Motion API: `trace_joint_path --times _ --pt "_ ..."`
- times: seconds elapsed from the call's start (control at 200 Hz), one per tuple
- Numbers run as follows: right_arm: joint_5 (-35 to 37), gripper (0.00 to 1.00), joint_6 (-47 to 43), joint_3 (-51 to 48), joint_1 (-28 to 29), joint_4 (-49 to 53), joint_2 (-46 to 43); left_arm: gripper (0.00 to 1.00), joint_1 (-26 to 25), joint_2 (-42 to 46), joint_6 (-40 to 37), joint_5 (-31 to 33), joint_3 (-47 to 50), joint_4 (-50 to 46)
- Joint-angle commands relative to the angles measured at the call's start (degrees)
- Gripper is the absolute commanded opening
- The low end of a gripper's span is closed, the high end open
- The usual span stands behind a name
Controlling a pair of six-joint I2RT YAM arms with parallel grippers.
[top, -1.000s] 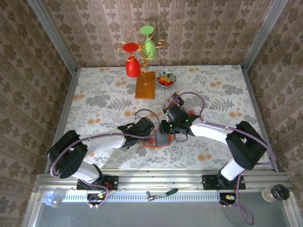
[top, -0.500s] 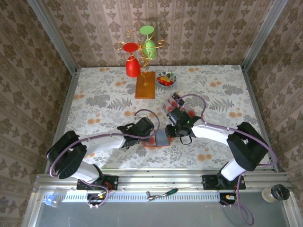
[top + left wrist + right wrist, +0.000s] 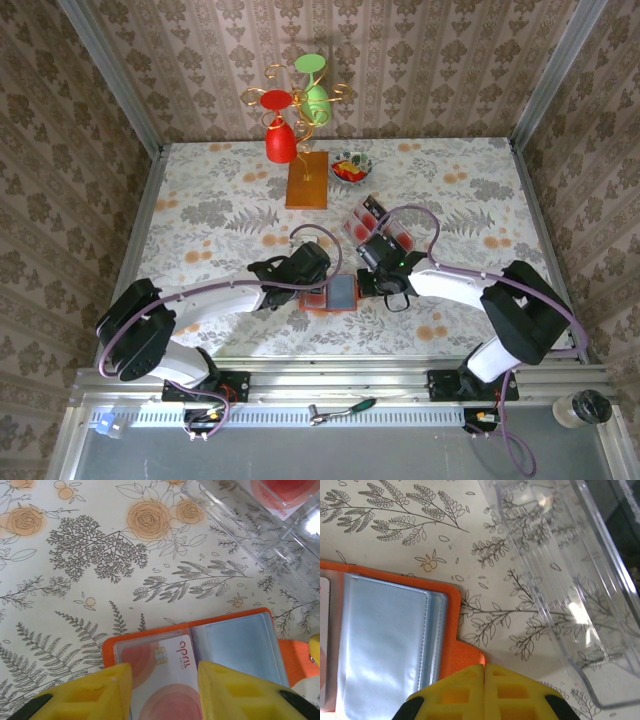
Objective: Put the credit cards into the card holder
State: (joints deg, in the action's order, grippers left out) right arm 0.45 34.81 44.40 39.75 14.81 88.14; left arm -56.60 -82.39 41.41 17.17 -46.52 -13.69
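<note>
Overhead: card holder (image 3: 336, 293) lies open near the table's (image 3: 200, 200) near edge, between both arms. Left wrist: left gripper (image 3: 162, 690) spread apart over a pale red-blotched card (image 3: 167, 680) in a sleeve. Right wrist: right gripper (image 3: 484, 677) pressed together at holder's orange edge; clear tray (image 3: 560, 585) just beside.

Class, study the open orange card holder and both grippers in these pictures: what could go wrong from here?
1. The left gripper straddles the pale card in the card holder; lifting could drag the card out.
2. The shut right gripper sits at the holder's edge and could shove it.
3. The clear plastic tray lies close; a swing might knock it.
</note>
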Motion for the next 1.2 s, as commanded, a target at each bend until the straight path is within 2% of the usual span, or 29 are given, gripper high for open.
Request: trace_joint_path --times 0.0,0.095,0.31,0.48,0.715,1.195 --pt "-1.0 0.02 3.1 -1.9 -0.1 -0.7 -2.1 0.41 -0.7 -0.8 0.5 -1.0 -1.5 0.1" --pt "-1.0 0.15 3.5 -1.6 0.0 -0.2 -3.0 0.41 -1.0 -1.4 0.9 -1.2 -1.1 0.7" --pt "-1.6 0.19 3.3 1.0 0.0 1.9 -6.6 0.41 -1.5 -2.1 1.5 -1.3 0.1 1.6" --pt "-3.6 0.17 2.5 3.8 -0.1 2.0 -4.8 0.40 -1.7 -2.7 1.9 -1.4 0.8 2.3" --pt "-6.8 0.10 1.3 8.3 -0.1 0.9 2.8 0.40 -2.3 -3.2 2.0 -0.9 1.2 2.5" --pt "-9.9 0.03 2.0 8.2 -0.2 -3.3 11.0 0.41 -3.3 -3.5 -0.1 -1.2 7.2 9.1"
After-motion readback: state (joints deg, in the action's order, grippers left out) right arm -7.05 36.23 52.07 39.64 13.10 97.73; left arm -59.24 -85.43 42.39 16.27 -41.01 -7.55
